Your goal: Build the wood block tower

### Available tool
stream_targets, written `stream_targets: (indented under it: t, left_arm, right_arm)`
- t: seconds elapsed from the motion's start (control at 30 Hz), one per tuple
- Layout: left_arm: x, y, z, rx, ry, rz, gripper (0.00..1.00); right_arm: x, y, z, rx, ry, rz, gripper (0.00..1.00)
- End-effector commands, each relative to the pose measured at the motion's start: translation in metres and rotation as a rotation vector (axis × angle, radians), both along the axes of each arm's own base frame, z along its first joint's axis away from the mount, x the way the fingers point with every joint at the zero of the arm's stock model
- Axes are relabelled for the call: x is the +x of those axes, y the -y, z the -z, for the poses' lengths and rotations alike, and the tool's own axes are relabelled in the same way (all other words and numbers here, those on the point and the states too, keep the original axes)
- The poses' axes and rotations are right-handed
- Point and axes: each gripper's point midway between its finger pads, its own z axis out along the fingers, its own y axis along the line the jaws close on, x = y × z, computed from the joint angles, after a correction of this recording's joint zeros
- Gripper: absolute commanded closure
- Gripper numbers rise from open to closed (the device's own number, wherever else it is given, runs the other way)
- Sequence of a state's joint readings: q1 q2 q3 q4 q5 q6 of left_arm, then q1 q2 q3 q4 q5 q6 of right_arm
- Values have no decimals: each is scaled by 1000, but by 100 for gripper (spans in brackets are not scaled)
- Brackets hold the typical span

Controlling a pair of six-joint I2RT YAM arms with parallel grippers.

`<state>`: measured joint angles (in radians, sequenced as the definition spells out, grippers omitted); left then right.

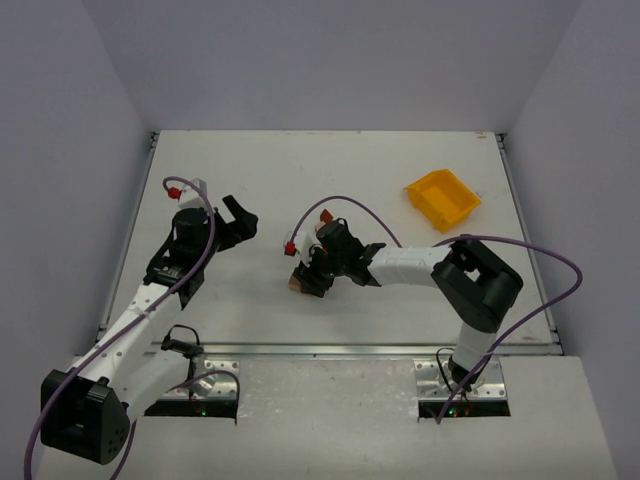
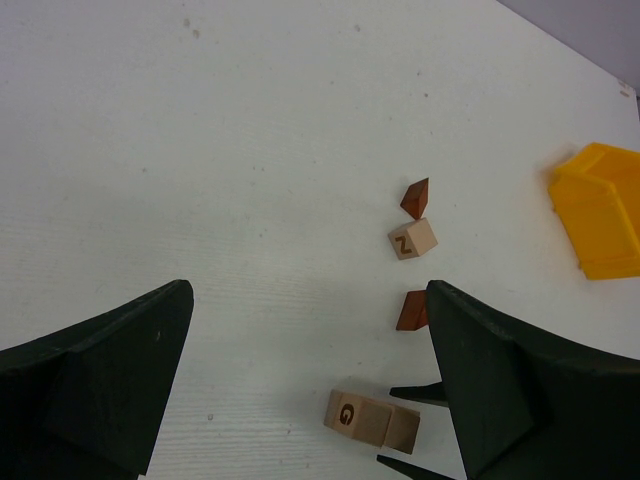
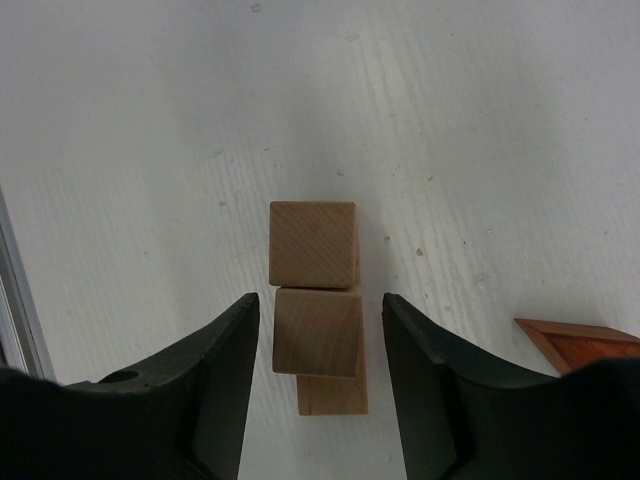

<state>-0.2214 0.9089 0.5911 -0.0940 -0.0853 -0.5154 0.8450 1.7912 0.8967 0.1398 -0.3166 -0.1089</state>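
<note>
Tan blocks (image 3: 315, 330) line up lengthwise between the right fingers (image 3: 225, 380).

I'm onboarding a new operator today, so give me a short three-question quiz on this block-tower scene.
1. True or false: the left gripper is open with nothing between its fingers.
2. The right gripper is: A) shut on the yellow bin; B) open, astride the pale wood blocks; C) shut with nothing in it.
3. Fill in: in the left wrist view, the lone pale cube between the two reddish-brown blocks shows the letter ___.
Key: 1 true; 2 B; 3 N.
</note>
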Motion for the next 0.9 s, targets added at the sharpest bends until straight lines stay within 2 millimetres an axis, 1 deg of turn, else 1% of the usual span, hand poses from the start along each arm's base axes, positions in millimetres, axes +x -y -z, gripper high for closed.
stream_targets:
  t: [0.0, 0.07, 0.1, 0.17, 0.3, 0.37, 0.43, 0.5, 0.57, 0.63, 0.67, 0.7, 0.73, 0.77, 0.83, 0.87]
  left_arm:
    - [6, 3, -16, -1, 53, 15, 0]
    - [6, 3, -16, -2, 51, 15, 0]
    - [6, 3, -16, -1, 51, 15, 0]
    - [6, 3, -16, -1, 53, 15, 0]
    - [5, 3, -17, -2, 55, 16, 0]
    - [5, 3, -17, 0, 56, 16, 0]
    - [5, 2, -17, -1, 57, 16, 0]
    - [5, 2, -17, 0, 56, 15, 0]
    - [5, 2, -18, 0, 59, 14, 0]
    - [5, 2, -19, 0, 62, 12, 0]
    - [4, 1, -19, 1, 63, 10, 0]
    - [4, 1, -20, 1, 66, 8, 0]
    - [4, 1, -20, 1, 67, 8, 0]
    - [4, 0, -20, 1, 67, 6, 0]
    - [4, -1, -20, 4, 65, 0, 0]
    - [4, -2, -20, 6, 64, -6, 0]
  right_arm:
    - [11, -11, -18, 41, 49, -1, 42]
    - [11, -10, -20, 40, 52, 2, 38]
    - [11, -10, -20, 39, 52, 2, 37]
    - [11, -11, -24, 48, 58, -1, 30]
    - [10, -11, -31, 59, 63, -7, 19]
    - [9, -11, -34, 66, 65, -12, 11]
    - [8, -11, -39, 73, 69, -14, 2]
    - [6, -12, -46, 85, 72, -21, 1]
    - [4, -12, -59, 107, 76, -29, 1]
    - [1, -13, -87, 161, 117, -48, 1]
    - [1, -13, -91, 166, 122, -48, 1]
    - [3, -12, -102, 181, 145, -37, 1]
    - [5, -10, -110, 190, 164, -17, 1]
    - [13, -8, -116, 182, 178, 29, 1]
    - [32, 0, -129, 154, 209, 152, 1]
    - [43, 3, -125, 125, 188, 241, 1]
